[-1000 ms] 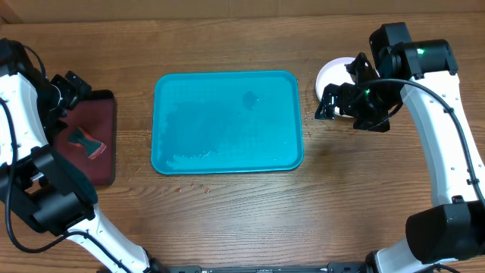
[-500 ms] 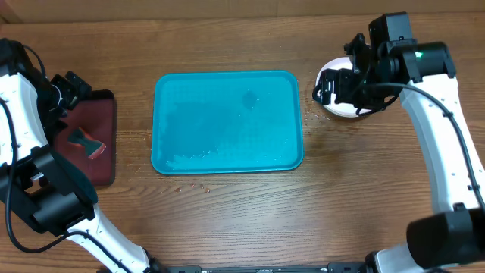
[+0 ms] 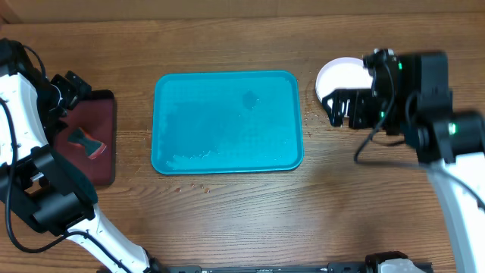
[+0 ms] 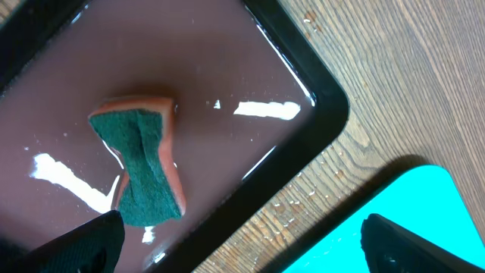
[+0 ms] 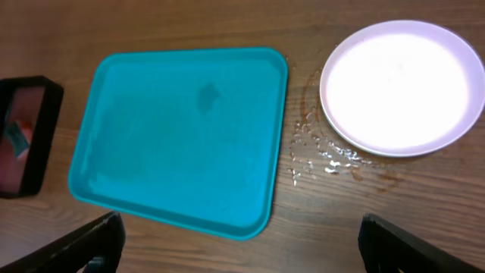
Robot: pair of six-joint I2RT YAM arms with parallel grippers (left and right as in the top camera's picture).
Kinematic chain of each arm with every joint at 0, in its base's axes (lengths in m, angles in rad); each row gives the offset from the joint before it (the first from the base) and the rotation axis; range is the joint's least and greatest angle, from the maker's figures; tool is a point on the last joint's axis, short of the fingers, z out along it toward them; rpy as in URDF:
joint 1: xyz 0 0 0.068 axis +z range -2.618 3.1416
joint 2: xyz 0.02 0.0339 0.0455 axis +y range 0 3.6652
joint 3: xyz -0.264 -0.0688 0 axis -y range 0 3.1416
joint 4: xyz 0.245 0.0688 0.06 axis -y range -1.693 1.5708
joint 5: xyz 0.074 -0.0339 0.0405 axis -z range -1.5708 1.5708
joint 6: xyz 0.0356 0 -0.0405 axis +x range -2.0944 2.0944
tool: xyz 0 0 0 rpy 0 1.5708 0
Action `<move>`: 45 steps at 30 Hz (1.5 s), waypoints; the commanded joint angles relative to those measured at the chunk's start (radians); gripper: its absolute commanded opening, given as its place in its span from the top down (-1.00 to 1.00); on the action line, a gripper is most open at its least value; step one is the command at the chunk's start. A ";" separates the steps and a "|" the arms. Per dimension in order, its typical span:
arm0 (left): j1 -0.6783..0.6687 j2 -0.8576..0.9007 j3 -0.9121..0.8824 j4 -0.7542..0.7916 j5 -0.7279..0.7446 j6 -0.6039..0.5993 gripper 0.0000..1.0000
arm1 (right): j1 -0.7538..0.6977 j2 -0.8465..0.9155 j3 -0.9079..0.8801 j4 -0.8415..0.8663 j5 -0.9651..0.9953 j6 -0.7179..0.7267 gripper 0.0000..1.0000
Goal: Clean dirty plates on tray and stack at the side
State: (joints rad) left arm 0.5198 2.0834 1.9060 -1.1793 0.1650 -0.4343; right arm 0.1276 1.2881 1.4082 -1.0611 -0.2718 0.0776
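Since a second ago the right claw (image 3: 339, 108) has drawn back from the round white plastic plate (image 3: 342, 73) and risen toward the overhead camera, so its arm now looks large and blurred. A second ago it sat lower, over the plate's near side. Half a second ago it covered much of the plate. Now it hangs over the near edge only, and most of the plate shows. The left arm and everything else on the wooden table (image 3: 242, 220) lie as before.

In the right wrist view the fingertips (image 5: 83, 243) sit at the bottom corners with the jaws spread wide, holding nothing. The plate lies ahead and to the right of this claw, flat on the wood. Its face is an even glossy white with a faintly shaded rim. Whether anything lies under it cannot be told. The large turquoise rectangular plastic tray (image 5: 182, 129) lies ahead and to the left, just beside the plate but apart from it. Its floor has a wet sheen and one darker blotch. Water droplets (image 5: 318, 148) speckle the wood between tray and plate.

The left claw (image 4: 242, 250) is also spread wide. It hovers over the black-rimmed maroon tray (image 4: 318, 91), where a green-and-orange sponge (image 4: 140, 171) lies ahead and to its left.
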 commanded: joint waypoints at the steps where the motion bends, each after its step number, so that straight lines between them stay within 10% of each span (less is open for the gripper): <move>1: 0.003 -0.016 -0.004 0.002 0.008 0.019 -1.00 | -0.001 -0.145 -0.183 0.105 0.009 -0.006 -1.00; 20: 0.003 -0.017 -0.004 0.002 0.008 0.019 -0.99 | -0.001 -0.844 -1.049 0.745 -0.043 0.050 -1.00; 45: 0.003 -0.017 -0.004 0.002 0.008 0.019 -0.99 | 0.000 -1.279 -1.272 0.833 0.009 0.054 -1.00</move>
State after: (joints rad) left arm 0.5198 2.0834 1.9053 -1.1790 0.1650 -0.4343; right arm 0.1268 0.0212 0.1440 -0.2443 -0.2729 0.1242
